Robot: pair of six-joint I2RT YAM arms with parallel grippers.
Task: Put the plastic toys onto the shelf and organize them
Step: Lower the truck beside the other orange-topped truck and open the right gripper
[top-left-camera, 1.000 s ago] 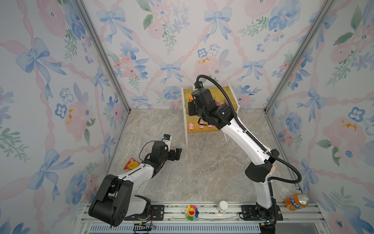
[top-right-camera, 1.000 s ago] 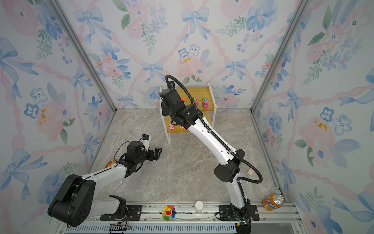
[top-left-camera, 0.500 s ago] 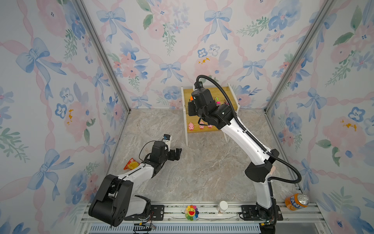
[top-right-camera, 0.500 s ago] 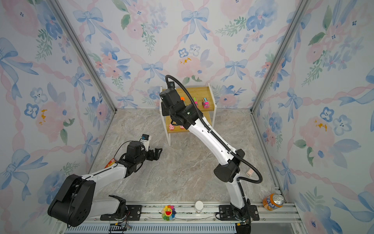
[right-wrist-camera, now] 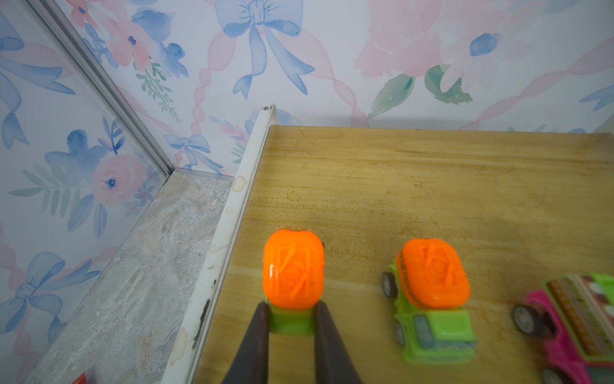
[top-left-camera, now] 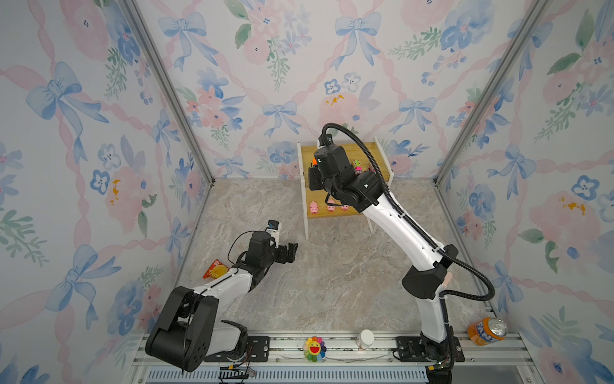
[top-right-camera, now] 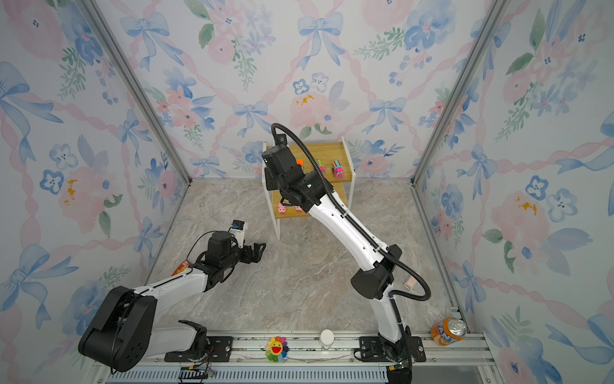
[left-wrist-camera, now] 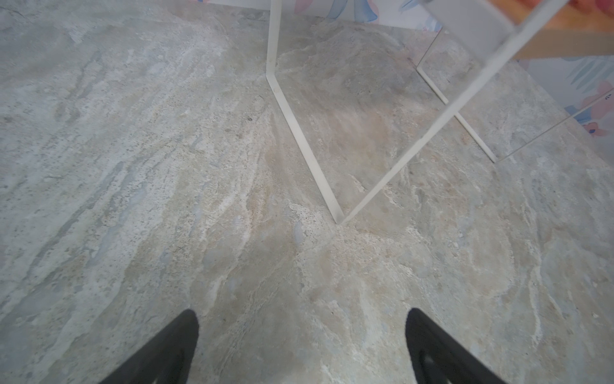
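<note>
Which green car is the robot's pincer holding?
The green car nearest the white rail of the shelf: the right pincer grips its cab. The other green car stands free beside the pink car.

No shift can be made out between the earlier top views and now. The right arm [top-left-camera: 392, 216] at the far shelf [top-left-camera: 375, 153] and the left gripper [top-left-camera: 288, 253], nearer and to the left, look unmoved.

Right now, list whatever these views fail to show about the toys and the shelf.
- Pig count: in both top views the right arm covers part of the shelf lower board; at most three pink pigs show.
- Held green car: in the right wrist view the right gripper hides its wheels, so contact with the board is unclear.
- Pink car: cut off by that view's edge.
</note>
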